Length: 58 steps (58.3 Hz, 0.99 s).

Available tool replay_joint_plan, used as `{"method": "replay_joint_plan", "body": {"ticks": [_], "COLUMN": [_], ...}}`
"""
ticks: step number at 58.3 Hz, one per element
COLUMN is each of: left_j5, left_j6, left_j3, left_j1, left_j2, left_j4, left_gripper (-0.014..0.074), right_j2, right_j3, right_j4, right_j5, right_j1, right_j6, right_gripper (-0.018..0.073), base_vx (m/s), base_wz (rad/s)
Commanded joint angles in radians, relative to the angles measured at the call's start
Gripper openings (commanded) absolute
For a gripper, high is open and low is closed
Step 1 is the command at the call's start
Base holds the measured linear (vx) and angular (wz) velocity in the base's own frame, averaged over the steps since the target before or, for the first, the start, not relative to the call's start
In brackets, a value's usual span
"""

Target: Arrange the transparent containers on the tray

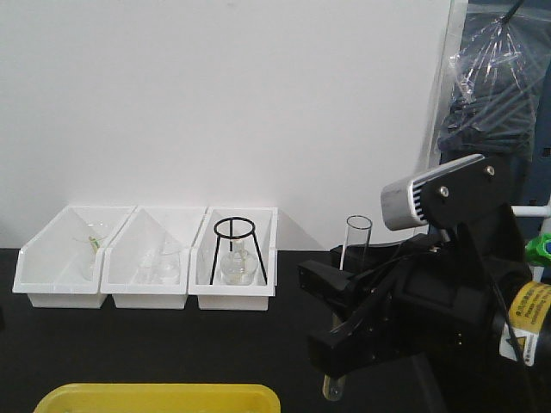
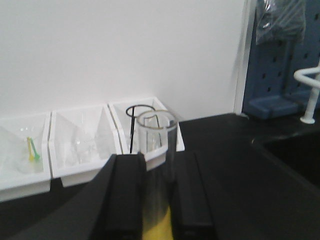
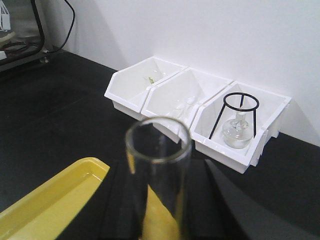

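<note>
Glass tube (image 1: 356,237); glossy, seemingly plastic tray (image 1: 155,397)

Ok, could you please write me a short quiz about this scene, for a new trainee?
1. True or false: the black tripod stands in the rightmost white bin.
2. The tray is: A white, B yellow, C blue.
3. What does the right gripper hold?
Key: 1 true; 2 B; 3 a clear test tube.
</note>
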State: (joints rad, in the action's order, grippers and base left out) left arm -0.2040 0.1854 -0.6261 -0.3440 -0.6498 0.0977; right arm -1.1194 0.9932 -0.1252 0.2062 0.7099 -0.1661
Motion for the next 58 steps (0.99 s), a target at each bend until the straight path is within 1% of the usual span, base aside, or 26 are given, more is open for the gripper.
{"method": "replay_joint_plan", "body": {"ticks": [1,5,9,12,19,23,30,35,38,42,47,58], "left_j5": [-0.037,-0.067,-0.072,-0.097,-0.205,-0.229,-0.214,-0.224,-0.228,-0.216,-0.168,-0.146], "left_j6": [0.015,0.042,0.068,0.085,0.118,0.155,0.209,0.232,0.248,0.279,0.313,0.319], "left_j3": [-0.039,-0.04,-0.052,-0.076,-0.147,-0.182,-0.196,-0.196,-0.196,-0.196,-0.196,-0.196], "left_j1": [-0.002,-0.002,-0.002,-0.002,-0.002,-0.002,-0.002,-0.002,0.001,0.014,0.037,0.079], "left_j2": [-0.028,-0.074,-0.135,-0.186,-0.339,-0.422,-0.529,-0.605,-0.65,-0.697,-0.755,-0.843], "left_j4": [-0.002,0.009,0.037,0.062,0.122,0.151,0.194,0.239,0.253,0.252,0.254,0.26], "left_gripper": [0.005,0.0052,0.0053,0.0055,0.0057,0.0057,0.0059,0.0059,0.0059,0.0059,0.0059,0.0059], "right_j2": [-0.01,-0.056,-0.12,-0.164,-0.284,-0.353,-0.449,-0.506,-0.532,-0.567,-0.603,-0.658], "right_j3": [0.037,0.042,0.063,0.087,0.163,0.207,0.247,0.253,0.253,0.253,0.253,0.253], "right_j4": [0.027,0.062,0.103,0.132,0.217,0.256,0.279,0.31,0.325,0.339,0.363,0.368], "right_j5": [-0.089,-0.089,-0.083,-0.067,-0.025,0.007,0.03,0.025,0.025,0.025,0.016,0.015], "right_j1": [-0.002,-0.002,-0.002,-0.002,-0.002,-0.002,-0.002,-0.002,-0.002,-0.002,-0.002,-0.002], "right_j6": [-0.034,-0.075,-0.1,-0.123,-0.126,-0.121,-0.121,-0.121,-0.121,-0.121,-0.121,-0.121], "right_gripper": [0.0009,0.0009,0.0009,0.0009,0.0009,0.0009,0.0009,0.0009,0.0009,0.0009,0.0009,0.001], "base_vx": [0.0,0.0,0.0,0.0,0.0,0.0,0.0,0.0,0.0,0.0,0.0,0.0], "base_wz": [0.0,0.0,0.0,0.0,0.0,0.0,0.0,0.0,0.0,0.0,0.0,0.0]}}
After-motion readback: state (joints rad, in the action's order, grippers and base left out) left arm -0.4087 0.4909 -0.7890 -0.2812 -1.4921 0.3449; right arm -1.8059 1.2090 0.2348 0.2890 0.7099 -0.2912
